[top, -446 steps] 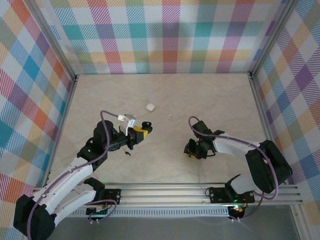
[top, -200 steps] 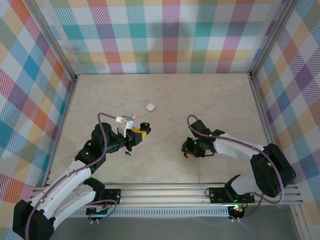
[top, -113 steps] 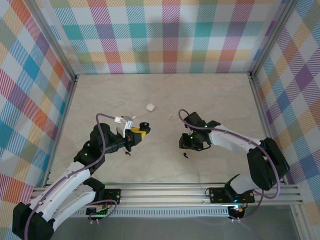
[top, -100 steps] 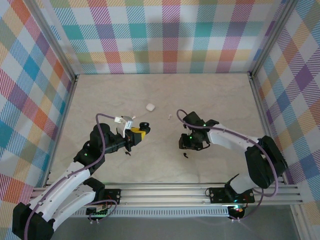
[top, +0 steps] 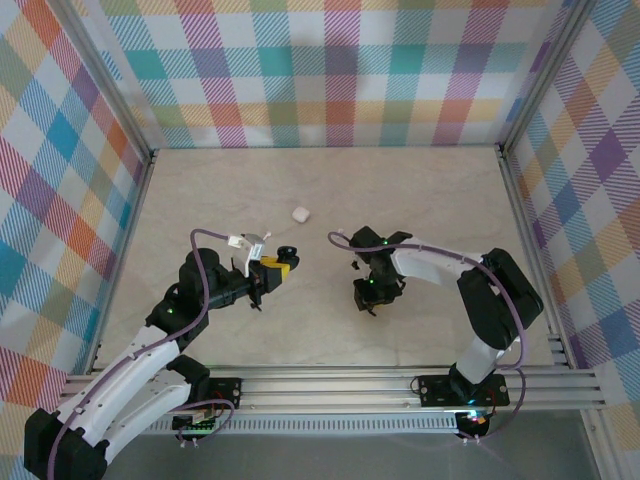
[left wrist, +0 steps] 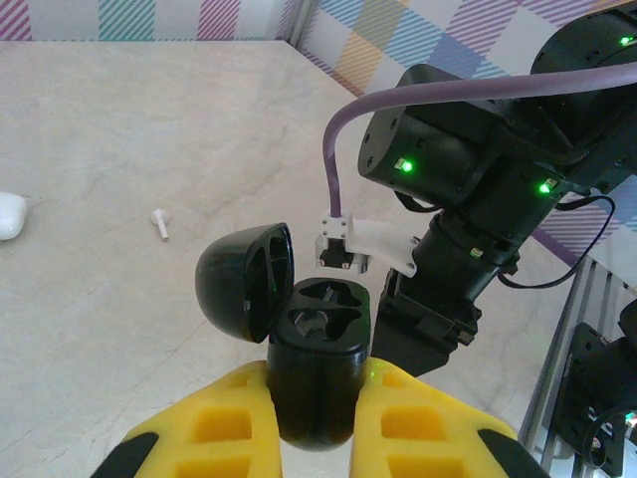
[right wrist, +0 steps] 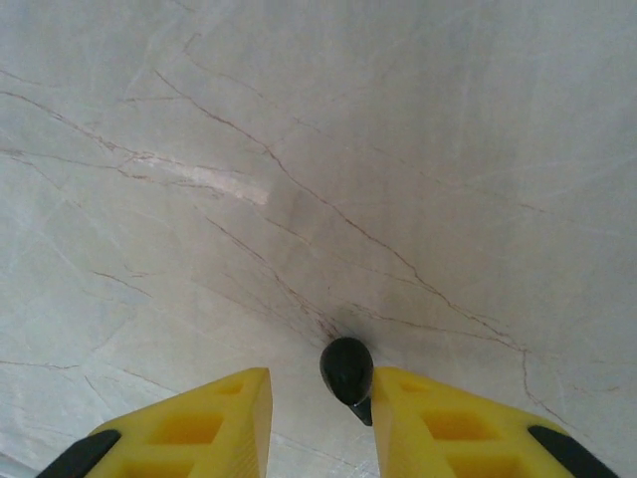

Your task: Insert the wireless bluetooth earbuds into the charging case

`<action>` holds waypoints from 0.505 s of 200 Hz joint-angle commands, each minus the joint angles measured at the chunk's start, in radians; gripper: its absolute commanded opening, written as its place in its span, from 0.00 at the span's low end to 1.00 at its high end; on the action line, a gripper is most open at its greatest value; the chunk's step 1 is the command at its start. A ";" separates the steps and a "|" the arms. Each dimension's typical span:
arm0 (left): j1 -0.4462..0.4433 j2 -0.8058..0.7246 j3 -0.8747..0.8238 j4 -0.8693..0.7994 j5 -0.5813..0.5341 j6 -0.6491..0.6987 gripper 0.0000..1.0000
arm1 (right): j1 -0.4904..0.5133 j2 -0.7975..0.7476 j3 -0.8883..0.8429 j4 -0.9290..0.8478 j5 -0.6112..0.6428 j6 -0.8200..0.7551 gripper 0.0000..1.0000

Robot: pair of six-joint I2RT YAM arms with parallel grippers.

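Glossy, smooth black plastic charging case (left wrist: 317, 398); matt yellow moulded-plastic fingers (left wrist: 224, 438) on the left tool (left wrist: 317, 376). Pale marble-patterned bench (right wrist: 299, 119), smooth with soft sheen. Small glossy black earbud (right wrist: 346, 366).

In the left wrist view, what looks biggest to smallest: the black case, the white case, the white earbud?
1. Open black charging case, nearest the camera.
2. Rounded white case, cut off by the frame.
3. Tiny white stemmed earbud.

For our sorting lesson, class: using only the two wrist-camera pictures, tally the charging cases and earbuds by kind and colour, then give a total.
black charging case: 1
white charging case: 1
white earbud: 1
black earbud: 1
Total: 4
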 commanded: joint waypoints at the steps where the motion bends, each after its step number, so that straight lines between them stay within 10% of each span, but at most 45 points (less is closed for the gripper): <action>1: 0.009 -0.013 -0.009 0.000 -0.007 -0.010 0.00 | 0.007 0.034 0.032 -0.043 0.019 -0.043 0.32; 101: 0.009 -0.019 -0.012 -0.006 -0.014 -0.006 0.00 | 0.012 0.080 0.059 -0.050 0.016 -0.053 0.14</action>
